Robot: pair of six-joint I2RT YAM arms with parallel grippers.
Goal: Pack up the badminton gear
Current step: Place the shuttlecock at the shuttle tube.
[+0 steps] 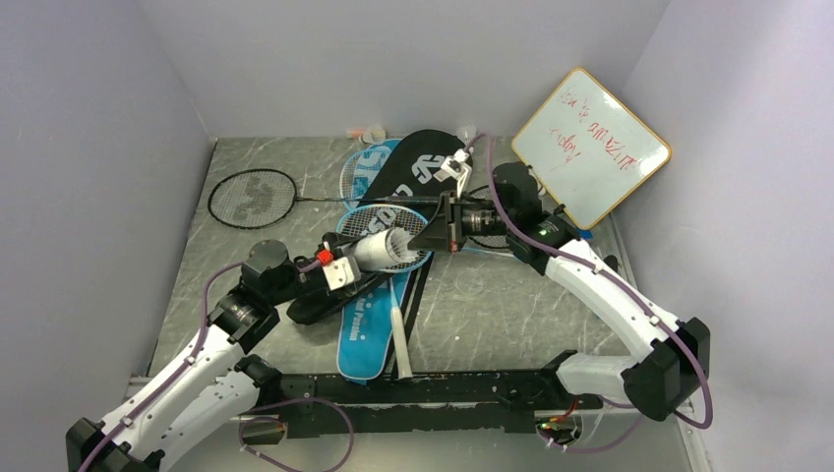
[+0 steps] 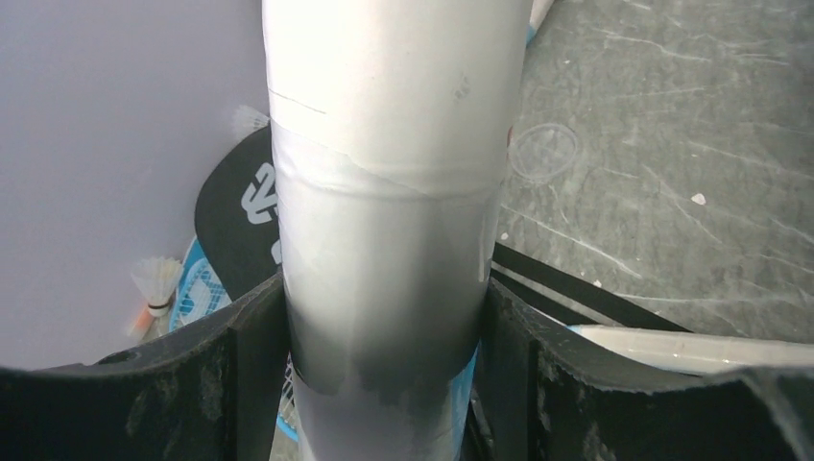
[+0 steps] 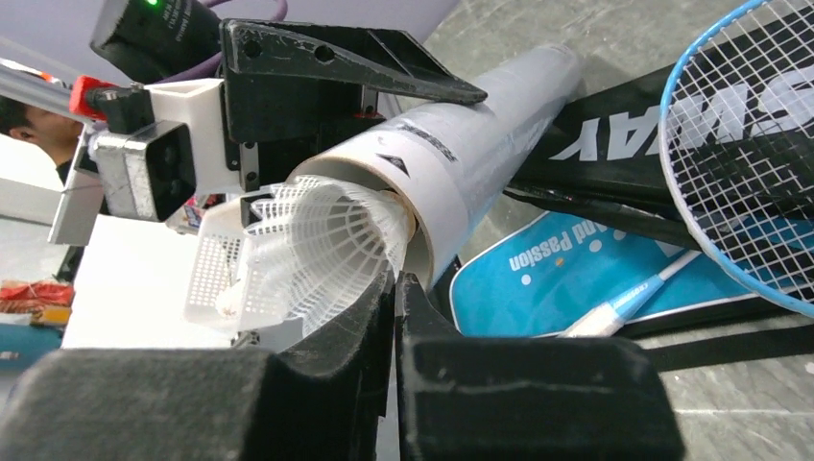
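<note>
The left hand (image 2: pixel 384 375) clamps the tube (image 2: pixel 384 144), while the right hand (image 3: pixel 395 298), fingers pressed together, touches the shuttlecock (image 3: pixel 307 250) in its mouth.

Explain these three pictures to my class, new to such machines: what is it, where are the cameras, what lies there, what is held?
Two robot arms work at a table. One picture looks down from above; the other two come from wrist cameras. The left tool grips a white tube. The right tool, shut, meets a shuttlecock at the tube's mouth. A black racket, a blue racket, a black bag and a blue bag lie there.
</note>
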